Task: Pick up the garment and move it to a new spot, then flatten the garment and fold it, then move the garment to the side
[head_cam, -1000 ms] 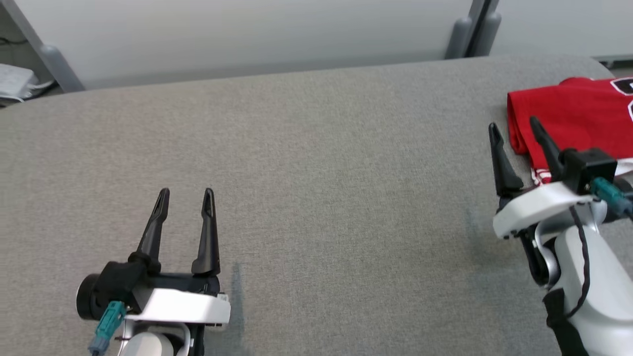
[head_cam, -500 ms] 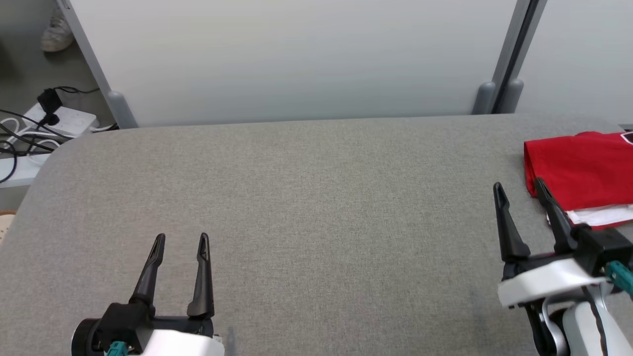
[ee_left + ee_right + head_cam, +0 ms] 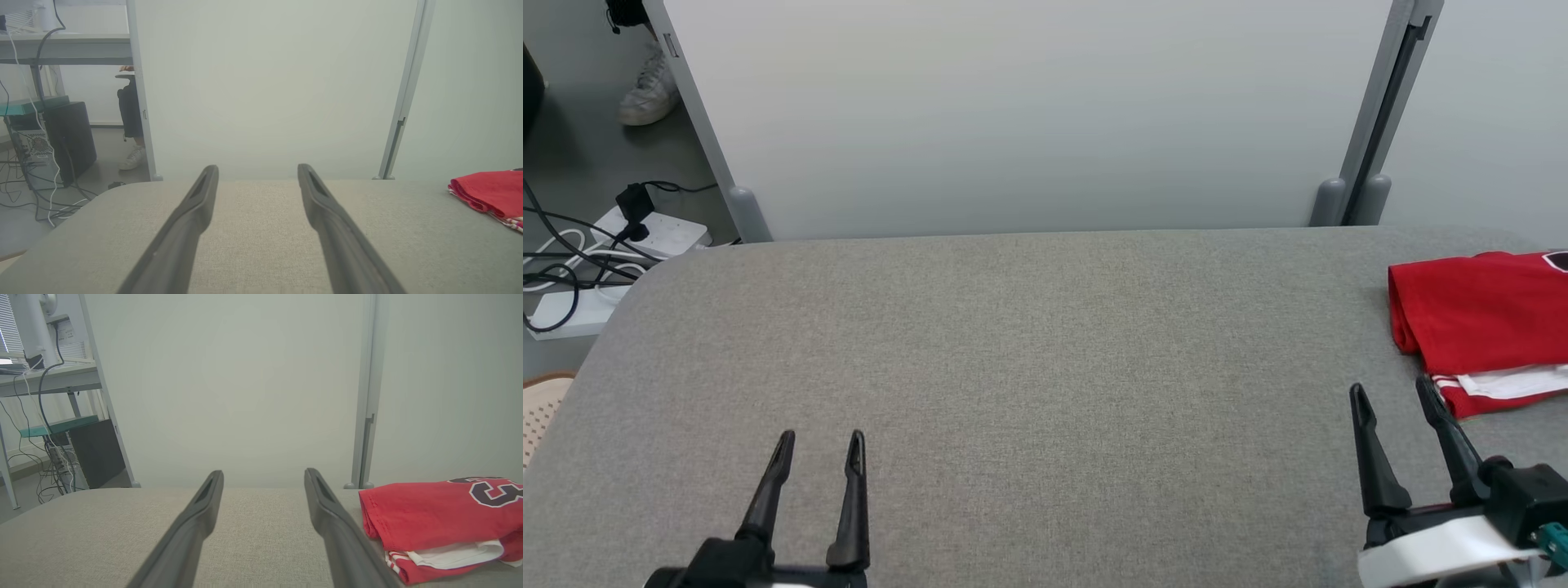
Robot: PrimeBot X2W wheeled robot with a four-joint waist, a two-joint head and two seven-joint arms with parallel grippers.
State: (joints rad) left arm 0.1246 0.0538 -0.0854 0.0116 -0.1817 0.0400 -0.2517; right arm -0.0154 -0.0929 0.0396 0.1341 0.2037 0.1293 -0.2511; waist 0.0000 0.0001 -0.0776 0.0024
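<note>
The garment is a red jersey with white trim, lying folded at the far right of the grey table. It also appears in the left wrist view as the red garment at the right edge. In the right wrist view the garment shows a dark number outlined in white. My right gripper stands open near the front right, its fingers empty, just in front and left of the garment and apart from it. My left gripper is open and empty at the front left, far from the garment.
A pale partition wall with a grey post stands behind the table. On the floor at left lie power strips with cables. A person's white shoe is at the upper left. A dark computer case stands by a desk.
The head camera has tilted up, so the table and garment sit lower in view and the wall and floor show. Relative to the garment, my right gripper has drawn back toward me.
</note>
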